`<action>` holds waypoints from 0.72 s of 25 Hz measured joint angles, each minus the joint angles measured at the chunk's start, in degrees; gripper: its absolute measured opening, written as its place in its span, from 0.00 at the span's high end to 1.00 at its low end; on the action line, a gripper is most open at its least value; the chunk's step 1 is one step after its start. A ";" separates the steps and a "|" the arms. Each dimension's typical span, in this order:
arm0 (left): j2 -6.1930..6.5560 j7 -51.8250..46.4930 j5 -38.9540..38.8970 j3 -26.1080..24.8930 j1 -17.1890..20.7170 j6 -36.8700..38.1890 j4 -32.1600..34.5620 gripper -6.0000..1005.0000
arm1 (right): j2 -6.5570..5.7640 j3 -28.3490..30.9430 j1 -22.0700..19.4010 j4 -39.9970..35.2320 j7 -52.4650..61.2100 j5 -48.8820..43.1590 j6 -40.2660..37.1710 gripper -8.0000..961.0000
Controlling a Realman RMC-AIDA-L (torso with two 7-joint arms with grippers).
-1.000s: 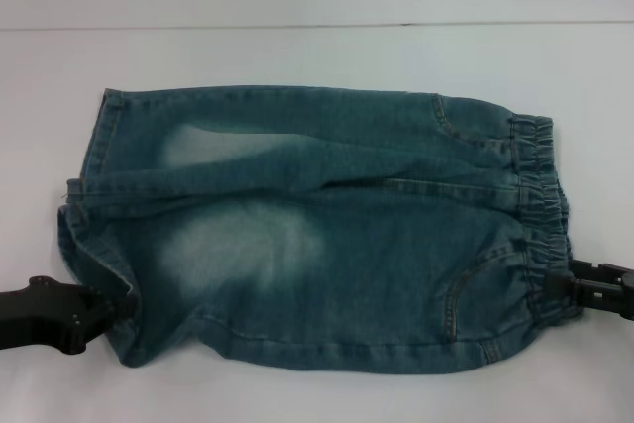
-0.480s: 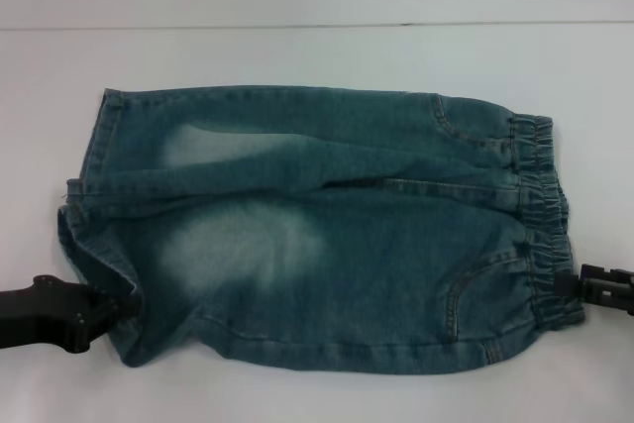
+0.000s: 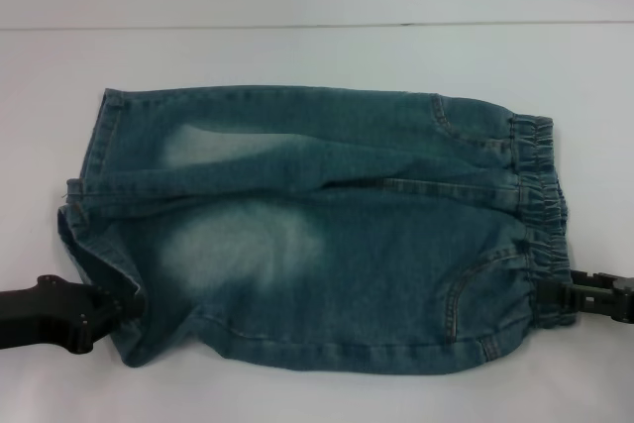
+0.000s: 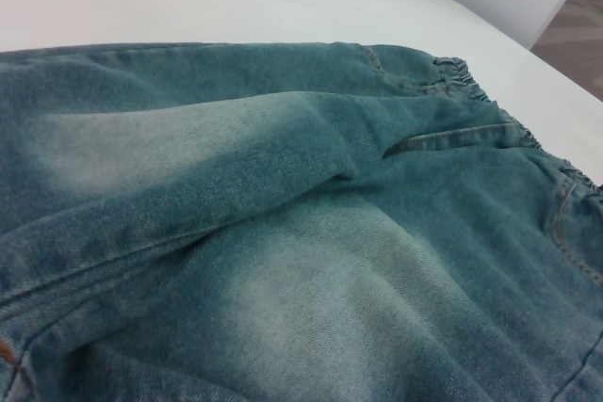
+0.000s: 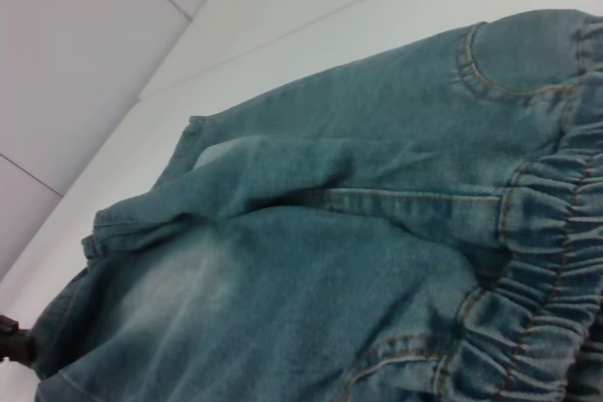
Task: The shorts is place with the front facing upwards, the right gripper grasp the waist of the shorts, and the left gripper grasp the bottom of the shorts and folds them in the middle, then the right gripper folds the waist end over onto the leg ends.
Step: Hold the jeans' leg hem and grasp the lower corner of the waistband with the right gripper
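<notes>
While the blue-green washed denim shorts (image 3: 317, 230) lie flat on the white table (image 3: 297, 56), I see my left pincer (image 3: 117, 306), black, at the near left corner, pinching the stitched hem of the near leg end (image 3: 94, 255). Pale faded patches mark both thighs. Across to the right, the puckered elastic waist (image 3: 543, 215) forms the far edge, and my black right pincer (image 3: 555, 296) is at its near corner, at the gathered band.

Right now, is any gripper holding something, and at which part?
The left gripper meets the shorts at a leg hem, the right gripper at the waist; the left one is holding, the right one's grip itself cannot be told.
</notes>
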 joint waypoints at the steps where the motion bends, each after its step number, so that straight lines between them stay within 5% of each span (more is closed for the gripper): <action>1: 0.00 0.00 0.00 0.00 0.00 0.01 0.00 0.98 | 0.00 0.00 0.00 0.00 0.00 0.00 0.00 0.02; 18: 0.00 -0.01 -0.02 0.00 -0.08 -0.09 0.01 0.98 | 0.61 -0.69 1.88 0.01 -0.15 0.57 -0.67 0.02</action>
